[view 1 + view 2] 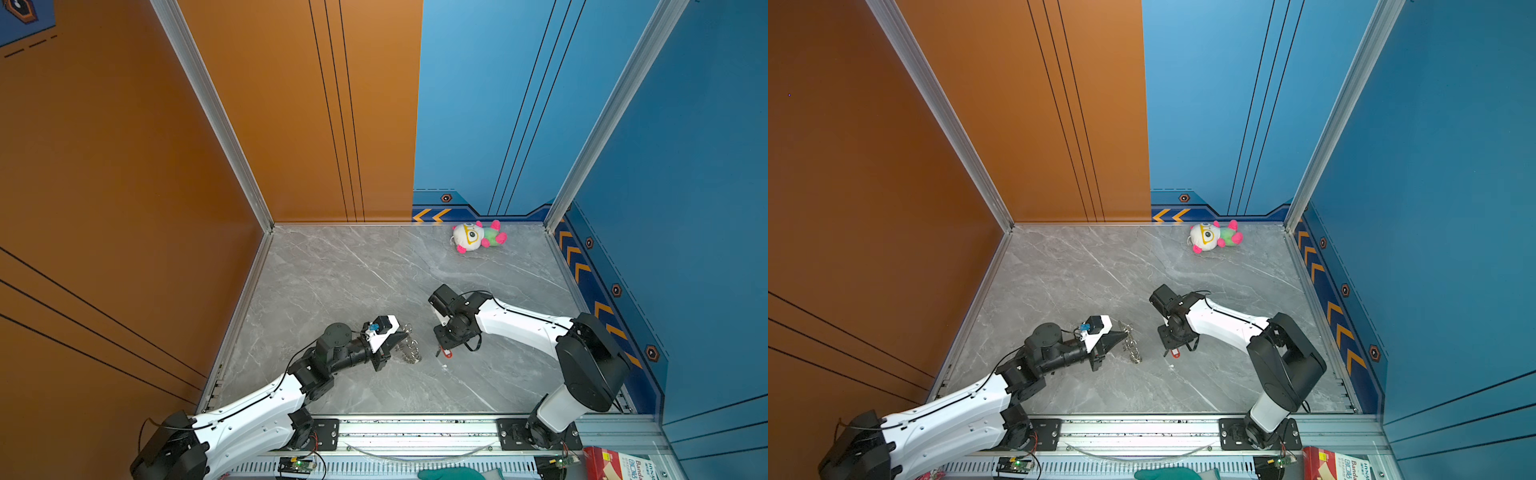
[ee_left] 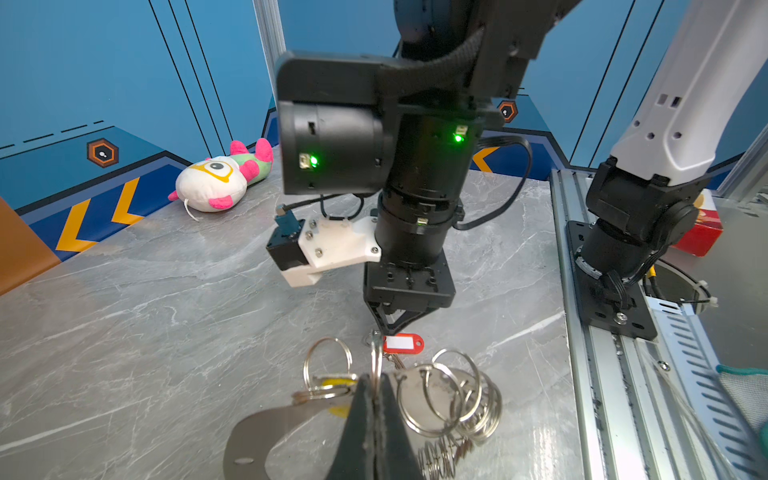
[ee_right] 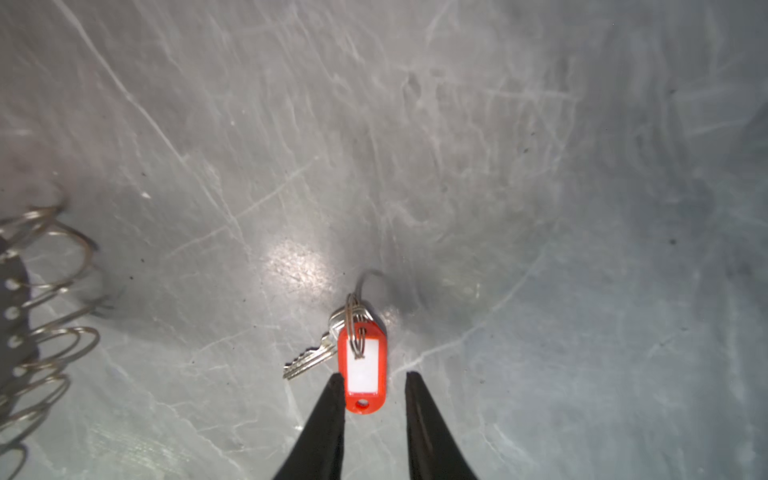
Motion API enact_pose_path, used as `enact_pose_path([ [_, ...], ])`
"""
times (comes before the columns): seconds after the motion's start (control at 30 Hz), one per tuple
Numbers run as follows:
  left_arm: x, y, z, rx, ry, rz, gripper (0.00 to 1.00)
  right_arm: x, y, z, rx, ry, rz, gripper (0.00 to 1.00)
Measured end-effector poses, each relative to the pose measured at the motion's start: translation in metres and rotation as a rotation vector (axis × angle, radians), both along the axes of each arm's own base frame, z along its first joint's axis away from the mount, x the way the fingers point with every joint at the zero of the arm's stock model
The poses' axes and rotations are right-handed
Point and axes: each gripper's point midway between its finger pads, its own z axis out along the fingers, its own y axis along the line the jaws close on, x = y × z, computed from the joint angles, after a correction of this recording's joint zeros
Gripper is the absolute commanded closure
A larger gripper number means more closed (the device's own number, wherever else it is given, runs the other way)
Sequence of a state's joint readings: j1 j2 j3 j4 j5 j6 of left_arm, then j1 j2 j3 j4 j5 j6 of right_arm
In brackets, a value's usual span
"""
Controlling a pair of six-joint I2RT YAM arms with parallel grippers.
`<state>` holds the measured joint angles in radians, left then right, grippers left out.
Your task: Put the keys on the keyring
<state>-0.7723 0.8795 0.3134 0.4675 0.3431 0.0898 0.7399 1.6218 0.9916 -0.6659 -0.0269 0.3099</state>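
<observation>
The keyring, a flat brownish-grey plate edged with silver wire rings, is held up over mid-table in both top views. My left gripper is shut on one upright wire ring. A yellow key tag sits among the rings beside the jaws. The red key, a red tag with a small silver key, lies on the table. My right gripper points down over it, open, with the tag's end between the fingertips.
A white, green and pink plush toy lies at the back right by the blue wall. An aluminium rail with both arm bases runs along the front edge. A red box sits beyond it.
</observation>
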Motion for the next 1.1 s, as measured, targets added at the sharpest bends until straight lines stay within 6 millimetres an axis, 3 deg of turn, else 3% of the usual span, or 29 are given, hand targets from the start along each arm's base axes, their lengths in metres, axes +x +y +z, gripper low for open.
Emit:
enact_pose_path([
  [0.37,0.0,0.0,-0.001,0.002,0.002,0.0,1.0,0.005,0.008,-0.008,0.072,-0.079,0.047,0.72],
  [0.7,0.0,0.0,-0.003,0.006,0.006,0.0,1.0,0.014,0.014,-0.007,0.099,-0.121,0.054,0.85],
  [1.1,0.001,0.0,-0.003,0.006,0.007,0.0,1.0,0.012,0.017,-0.008,0.091,-0.128,0.073,0.85],
])
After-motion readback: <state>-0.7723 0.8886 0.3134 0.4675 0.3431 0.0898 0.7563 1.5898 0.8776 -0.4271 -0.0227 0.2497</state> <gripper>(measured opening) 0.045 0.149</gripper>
